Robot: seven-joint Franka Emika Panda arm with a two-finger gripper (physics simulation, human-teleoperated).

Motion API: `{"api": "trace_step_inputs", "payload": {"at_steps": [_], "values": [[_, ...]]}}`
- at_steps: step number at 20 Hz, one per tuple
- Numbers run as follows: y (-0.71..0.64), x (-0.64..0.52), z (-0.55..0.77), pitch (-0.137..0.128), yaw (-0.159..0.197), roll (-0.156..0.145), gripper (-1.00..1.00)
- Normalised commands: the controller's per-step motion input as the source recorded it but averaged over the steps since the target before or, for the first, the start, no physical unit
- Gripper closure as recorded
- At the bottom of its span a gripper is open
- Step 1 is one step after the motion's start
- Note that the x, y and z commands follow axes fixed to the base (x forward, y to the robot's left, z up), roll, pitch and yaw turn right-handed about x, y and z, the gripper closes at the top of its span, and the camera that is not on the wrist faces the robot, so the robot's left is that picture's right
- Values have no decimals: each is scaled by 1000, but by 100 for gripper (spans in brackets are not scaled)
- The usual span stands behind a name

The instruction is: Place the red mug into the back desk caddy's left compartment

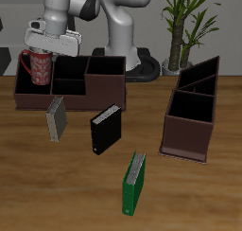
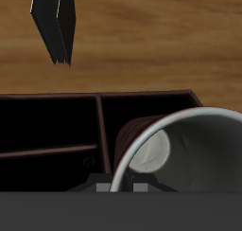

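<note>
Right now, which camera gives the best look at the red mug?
The exterior view: the red mug shows whole from the side, speckled, under the gripper over the back desk caddy. The wrist view shows only its pale rim and grey-white inside from above, cropped.

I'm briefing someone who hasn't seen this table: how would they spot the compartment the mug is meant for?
Find the back desk caddy, the long, low dark-brown box behind the three standing books. The left compartment is its big square end cell, where the gripper holds the red mug. Unlike the two small middle cells and the raised end cell, it is wide and low-walled.
</note>
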Motion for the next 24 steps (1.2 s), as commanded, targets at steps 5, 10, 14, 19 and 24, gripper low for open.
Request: {"api": "trace_step_inputs", "payload": {"at_steps": [5,10,14,19,24], "values": [[0,-20,-123,0,11,-23,100],[-113,-54,-40,-15,-6,-38,100],[-108,0,-120,2,10,-56,100],[41,39,-199,36,-3,14,100],[84,48,-158,35,-1,13,100]]}}
